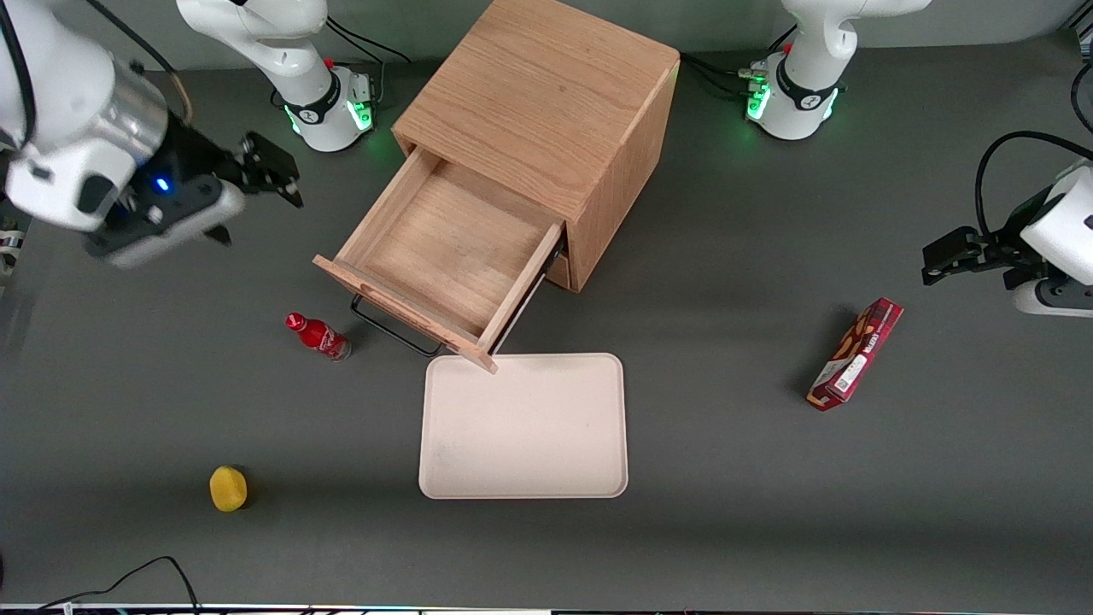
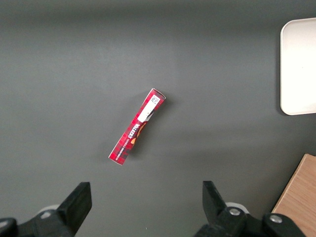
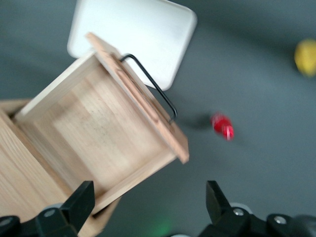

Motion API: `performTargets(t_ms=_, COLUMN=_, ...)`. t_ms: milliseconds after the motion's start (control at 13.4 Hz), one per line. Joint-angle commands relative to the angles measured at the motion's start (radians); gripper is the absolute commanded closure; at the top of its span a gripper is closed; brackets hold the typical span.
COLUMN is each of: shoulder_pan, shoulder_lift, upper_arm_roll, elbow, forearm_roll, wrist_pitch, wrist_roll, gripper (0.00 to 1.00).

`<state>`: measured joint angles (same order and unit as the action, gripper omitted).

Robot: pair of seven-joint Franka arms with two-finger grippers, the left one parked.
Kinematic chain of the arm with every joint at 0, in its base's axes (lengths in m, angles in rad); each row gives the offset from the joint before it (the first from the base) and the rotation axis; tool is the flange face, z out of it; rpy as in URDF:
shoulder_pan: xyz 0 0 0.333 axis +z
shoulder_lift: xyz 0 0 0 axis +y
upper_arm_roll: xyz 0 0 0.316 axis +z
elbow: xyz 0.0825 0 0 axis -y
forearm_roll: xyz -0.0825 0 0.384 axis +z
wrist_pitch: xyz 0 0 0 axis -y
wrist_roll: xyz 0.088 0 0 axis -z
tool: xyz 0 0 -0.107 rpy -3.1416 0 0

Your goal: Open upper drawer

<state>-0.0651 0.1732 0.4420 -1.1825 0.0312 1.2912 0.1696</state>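
Light oak fills the middle of the table: the upper drawer [image 1: 444, 248] stands pulled well out of the wooden cabinet [image 1: 546, 111], its shallow wood-grain bed bare, its black bar handle [image 1: 397, 329] facing the front camera. The drawer's front corner just overlaps the rim of the beige tray [image 1: 524, 427] in the front view. The gripper [image 1: 260, 184] hangs in the air well apart from the drawer, toward the working arm's end of the table, fingers spread with nothing between them (the right wrist view confirms it, both fingers [image 3: 79, 202] wide apart above the bare table beside the drawer).

That wrist camera also catches the red bottle [image 3: 222, 126] and the yellow fruit [image 3: 306, 57], both blurred; the front view shows them sharper, the bottle [image 1: 318, 336] just beside the handle. Only the front and left wrist views show the red snack box [image 2: 137, 127], lying toward the parked arm's end.
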Motion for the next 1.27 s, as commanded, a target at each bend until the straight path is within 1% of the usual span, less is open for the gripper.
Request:
performTargets(t_ms=0, shoulder_pan=0.001, shoulder_lift=-0.092, upper_arm_roll=-0.077, elbow=-0.072, forearm_roll=-0.057, wrist_pitch=-0.018, wrist_roll=0.232, gripper=0.00)
performTargets(t_ms=75, shoulder_pan=-0.002, shoulder_lift=-0.107, upper_arm_roll=-0.089, elbow=-0.081, forearm_roll=-0.085, wrist_pitch=-0.051, wrist_roll=0.226, gripper=0.00)
performTargets(t_ms=149, shoulder_pan=-0.004, shoulder_lift=-0.116, upper_arm_roll=-0.110, elbow=-0.081, forearm_roll=-0.086, wrist_pitch=-0.082, wrist_roll=0.222, gripper=0.00)
performTargets(t_ms=224, shoulder_pan=-0.002, shoulder_lift=-0.129, upper_arm_roll=-0.153, elbow=-0.086, forearm_roll=-0.092, wrist_pitch=-0.108, wrist_roll=0.219, gripper=0.00)
performTargets(t_ms=299, shoulder_pan=-0.004, shoulder_lift=-0.138, upper_arm_roll=-0.182, elbow=-0.124, forearm_roll=-0.099, wrist_pitch=-0.112, wrist_roll=0.194, gripper=0.00)
performTargets(t_ms=373, shoulder_pan=-0.012, shoulder_lift=-0.164, upper_arm_roll=-0.222, elbow=-0.187, forearm_roll=-0.085, wrist_pitch=-0.072, wrist_roll=0.179, gripper=0.00)
performTargets(t_ms=448, shoulder_pan=-0.012, shoulder_lift=-0.203, upper_arm_roll=-0.242, elbow=-0.275, forearm_roll=-0.068, wrist_pitch=-0.003, wrist_roll=0.177, gripper=0.00)
performTargets(t_ms=597, shoulder_pan=-0.010, shoulder_lift=-0.320, upper_arm_roll=-0.244, elbow=-0.519, forearm_roll=-0.054, wrist_pitch=0.182, wrist_roll=0.166, gripper=0.00)
performTargets(t_ms=672, shoulder_pan=-0.012, shoulder_lift=-0.367, upper_arm_roll=-0.250, elbow=-0.622, forearm_roll=-0.050, wrist_pitch=0.265, wrist_roll=0.113, gripper=0.00)
performTargets(t_ms=821, shoulder_pan=-0.012, shoulder_lift=-0.425, upper_arm_roll=-0.296, elbow=-0.736, forearm_roll=0.010, wrist_pitch=0.358, wrist_roll=0.039, gripper=0.00)
performTargets(t_ms=970, shoulder_pan=-0.012, shoulder_lift=-0.435, upper_arm_roll=-0.310, elbow=-0.746, forearm_roll=0.016, wrist_pitch=0.359, wrist_roll=-0.030, gripper=0.00)
performTargets(t_ms=1194, shoulder_pan=-0.012, shoulder_lift=-0.397, upper_arm_roll=-0.307, elbow=-0.671, forearm_roll=0.007, wrist_pitch=0.327, wrist_roll=0.043, gripper=0.00)
